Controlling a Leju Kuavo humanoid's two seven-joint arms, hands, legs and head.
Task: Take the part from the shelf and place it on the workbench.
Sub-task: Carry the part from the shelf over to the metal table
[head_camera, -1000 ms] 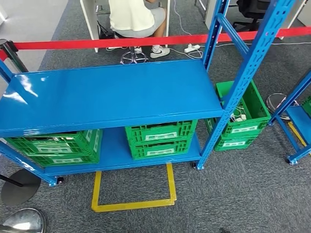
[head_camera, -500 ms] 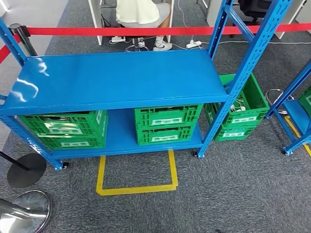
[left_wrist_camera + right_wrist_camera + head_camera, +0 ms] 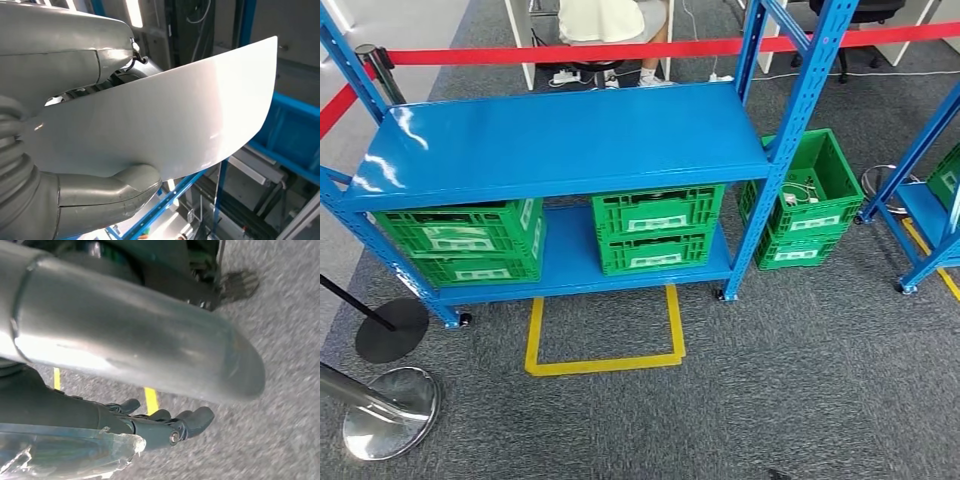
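In the left wrist view my left hand (image 3: 79,197) holds the part (image 3: 170,115), a thin white curved plate, with the thick grey thumb pressed along one edge and the rest of the hand behind it. My right hand (image 3: 158,426) hangs over the grey carpet with its dark fingers stretched out and nothing between them and the thumb (image 3: 132,340). The blue shelf (image 3: 561,140) stands ahead in the head view, its upper board bare. The workbench is outside these views.
Green crates (image 3: 463,240) (image 3: 656,228) sit on the lower board and two more, stacked, on the floor beside the right post. A yellow floor square (image 3: 605,362) lies before the shelf. Stanchion bases (image 3: 392,412) stand left, a second blue rack (image 3: 924,210) right, red tape (image 3: 569,52) and a seated person (image 3: 607,20) behind.
The whole head picture has shifted: the shelf now sits higher and looks a little farther, and more carpet shows in front. That is camera motion; nothing on the shelf has moved.
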